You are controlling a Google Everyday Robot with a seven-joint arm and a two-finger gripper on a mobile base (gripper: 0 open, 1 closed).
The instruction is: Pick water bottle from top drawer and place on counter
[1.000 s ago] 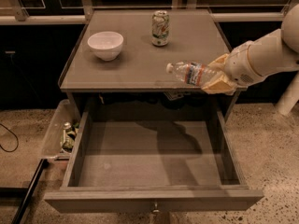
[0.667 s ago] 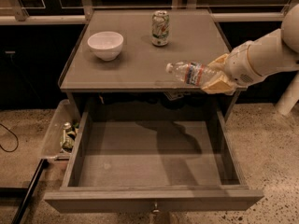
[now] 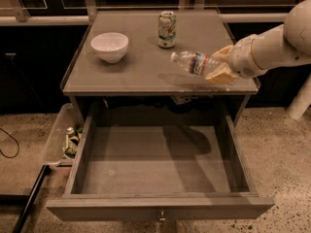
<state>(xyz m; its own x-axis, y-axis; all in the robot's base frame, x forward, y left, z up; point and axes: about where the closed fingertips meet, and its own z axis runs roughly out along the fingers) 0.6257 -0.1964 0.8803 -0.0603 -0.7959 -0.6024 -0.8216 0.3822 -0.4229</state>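
The water bottle (image 3: 194,63) is clear with a white cap pointing left and a dark label band. It lies nearly on its side, held just above the right front part of the counter (image 3: 146,72). My gripper (image 3: 219,66) reaches in from the right and is shut on the bottle's base end. The top drawer (image 3: 160,205) is pulled wide open below the counter, and its inside holds nothing. Its small knob shows at the bottom edge of the front panel.
A white bowl (image 3: 110,46) stands at the counter's left. A green-and-white soda can (image 3: 166,29) stands upright at the back middle. A small clear plastic bin (image 3: 64,141) with items hangs at the drawer's left side. Speckled floor lies around the cabinet.
The bottle and gripper have shifted a little way back across the counter; the rest is unchanged.
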